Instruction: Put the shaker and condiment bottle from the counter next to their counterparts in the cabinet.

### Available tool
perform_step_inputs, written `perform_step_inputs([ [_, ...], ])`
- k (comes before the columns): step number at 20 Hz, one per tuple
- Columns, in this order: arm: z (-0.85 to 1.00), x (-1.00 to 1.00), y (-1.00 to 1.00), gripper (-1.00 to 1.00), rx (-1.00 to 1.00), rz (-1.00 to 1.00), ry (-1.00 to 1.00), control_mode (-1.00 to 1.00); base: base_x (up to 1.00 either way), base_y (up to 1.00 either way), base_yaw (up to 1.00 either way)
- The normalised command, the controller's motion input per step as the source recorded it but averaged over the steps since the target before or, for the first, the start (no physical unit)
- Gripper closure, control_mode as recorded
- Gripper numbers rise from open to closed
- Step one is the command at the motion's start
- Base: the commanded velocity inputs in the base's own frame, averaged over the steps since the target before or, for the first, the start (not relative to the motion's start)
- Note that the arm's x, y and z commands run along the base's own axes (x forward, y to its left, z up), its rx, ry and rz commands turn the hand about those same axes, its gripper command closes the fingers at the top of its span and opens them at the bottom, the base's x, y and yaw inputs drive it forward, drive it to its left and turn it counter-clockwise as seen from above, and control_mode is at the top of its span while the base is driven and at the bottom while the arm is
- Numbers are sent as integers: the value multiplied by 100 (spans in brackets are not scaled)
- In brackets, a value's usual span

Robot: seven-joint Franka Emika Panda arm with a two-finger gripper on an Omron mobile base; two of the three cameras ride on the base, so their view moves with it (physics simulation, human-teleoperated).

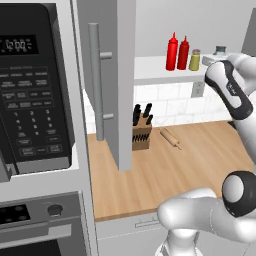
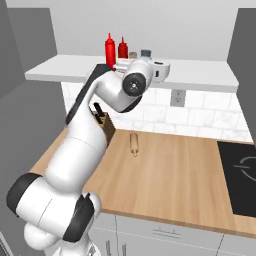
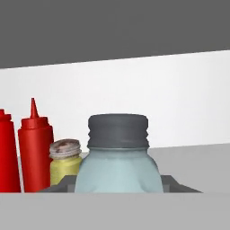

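Note:
My gripper [image 3: 117, 185] is shut on the pale blue-grey shaker [image 3: 117, 173] with its dark cap, holding it upright over the white shelf [image 1: 150, 70] of the open cabinet. The shaker [image 1: 220, 50] is right of the yellow-green shaker [image 1: 195, 60], with a small gap between them. Left of that stand two red bottles: the taller, brighter condiment bottle [image 1: 172, 51] and its darker twin [image 1: 183, 53]. In the hand view the twin [image 3: 36, 152] and the yellow-green shaker [image 3: 65, 166] stand just left of the held one. I cannot tell whether the held shaker touches the shelf.
The cabinet's tall grey door [image 1: 112, 75] stands open at the left with its bar handle [image 1: 94, 80]. On the wooden counter [image 1: 190, 165] below are a knife block [image 1: 141, 128] and a rolling pin [image 1: 170, 138]. A microwave [image 1: 32, 85] is at far left, a cooktop [image 2: 240, 170] at right.

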Motion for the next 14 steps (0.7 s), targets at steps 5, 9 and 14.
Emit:
perform_step_inputs([
  [5,-42,1,-6,100,-5,5,-2,-100,0,0,0],
  [9,-3,11,0,100,-3,0,0,-100,0,0,0],
  [14,0,19,0,100,0,0,0,-100,0,0,0],
])
